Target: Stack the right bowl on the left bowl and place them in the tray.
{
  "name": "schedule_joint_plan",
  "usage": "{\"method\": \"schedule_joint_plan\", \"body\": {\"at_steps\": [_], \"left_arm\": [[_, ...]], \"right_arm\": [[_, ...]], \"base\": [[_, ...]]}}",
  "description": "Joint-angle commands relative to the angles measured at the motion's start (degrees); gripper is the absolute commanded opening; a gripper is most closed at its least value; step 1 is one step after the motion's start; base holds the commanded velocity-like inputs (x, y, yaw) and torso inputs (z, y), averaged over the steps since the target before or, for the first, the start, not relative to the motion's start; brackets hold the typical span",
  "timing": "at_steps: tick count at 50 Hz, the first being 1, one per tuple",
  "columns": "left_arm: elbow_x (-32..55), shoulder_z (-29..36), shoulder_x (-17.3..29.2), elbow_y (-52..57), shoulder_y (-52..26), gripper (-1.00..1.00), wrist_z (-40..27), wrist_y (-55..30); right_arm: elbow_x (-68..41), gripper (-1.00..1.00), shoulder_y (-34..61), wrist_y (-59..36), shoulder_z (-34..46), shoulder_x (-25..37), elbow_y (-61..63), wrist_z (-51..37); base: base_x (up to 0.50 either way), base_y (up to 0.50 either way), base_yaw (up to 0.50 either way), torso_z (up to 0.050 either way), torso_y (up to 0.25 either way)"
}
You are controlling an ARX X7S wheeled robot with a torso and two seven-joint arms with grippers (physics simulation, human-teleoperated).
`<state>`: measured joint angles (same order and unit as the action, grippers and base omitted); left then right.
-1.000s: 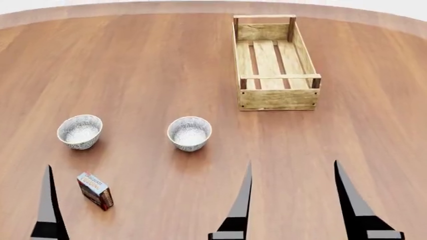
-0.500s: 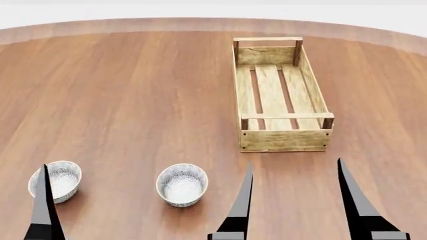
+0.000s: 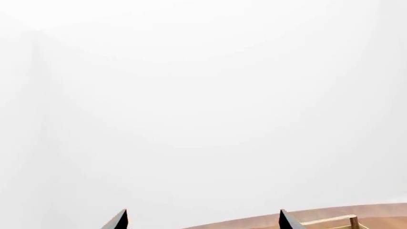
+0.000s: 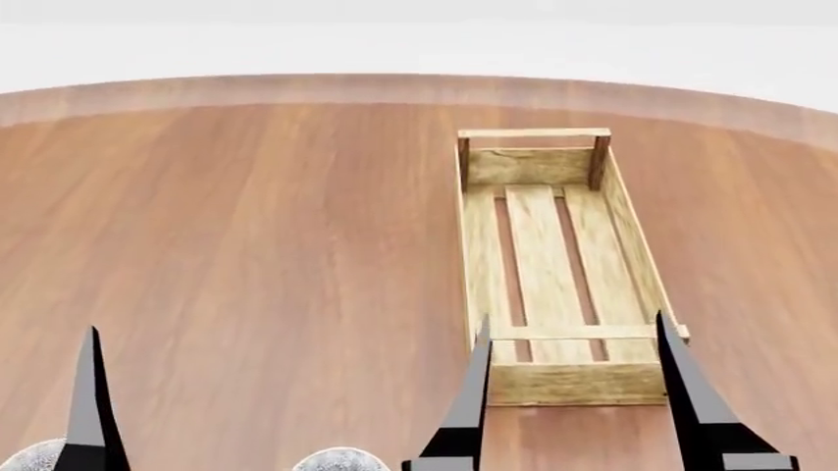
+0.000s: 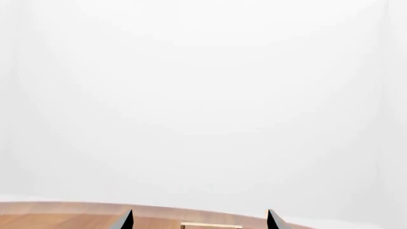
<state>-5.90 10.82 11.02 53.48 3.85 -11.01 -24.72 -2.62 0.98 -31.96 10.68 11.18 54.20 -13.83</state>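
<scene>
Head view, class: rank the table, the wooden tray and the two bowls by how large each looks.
1. Table, filling most of the view.
2. Tray.
3. Left bowl and right bowl: only their rims show at the bottom edge, so they cannot be ranked.

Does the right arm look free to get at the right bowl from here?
Probably yes. The right bowl sits just left of the right hand, whose fingers are spread and hold nothing, with bare table between them. Only the bowl's rim shows, so height is uncertain.
</scene>
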Motion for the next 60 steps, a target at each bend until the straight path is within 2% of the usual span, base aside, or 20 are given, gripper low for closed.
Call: {"method": "schedule_joint_plan", "body": {"at_steps": [1, 11, 22, 36, 60], "left_arm": [[0.26, -1.66, -0.64, -0.75, -0.37, 1.0, 1.28, 0.4], [0.65, -1.57, -0.28, -0.58, -0.34, 1.0, 0.94, 0.11], [1.01, -1.44, 0.03, -0.2, -0.51, 1.0, 0.55, -0.32], [2.31, -1.59, 0.38, 0.35, -0.93, 1.0, 0.02, -1.6], [4.83, -1.86, 1.46, 1.04, -0.98, 1.0, -0.65, -2.22]], "right_arm": [[-0.05, 1.0, 0.16, 2.03, -1.17, -0.56, -2.4, 1.23], [-0.66, 1.0, 0.59, 1.24, -0.9, -0.36, -3.48, 0.92], [-3.65, 1.0, -0.57, 4.21, -2.38, -0.08, -2.97, 1.16], [-3.3, 1.0, -0.07, 3.11, -1.7, 0.59, -2.88, 0.02], [-4.02, 1.0, 0.56, 1.7, -1.28, 1.41, -2.45, -1.19]], "base": [[0.5, 0.0, 0.0, 0.0, 0.01], [0.45, 0.0, 0.0, 0.0, 0.0], [0.01, 0.0, 0.0, 0.0, 0.001], [-0.03, -0.42, 0.0, 0.0, 0.0], [0.0, 0.0, 0.0, 0.048, 0.0]]}}
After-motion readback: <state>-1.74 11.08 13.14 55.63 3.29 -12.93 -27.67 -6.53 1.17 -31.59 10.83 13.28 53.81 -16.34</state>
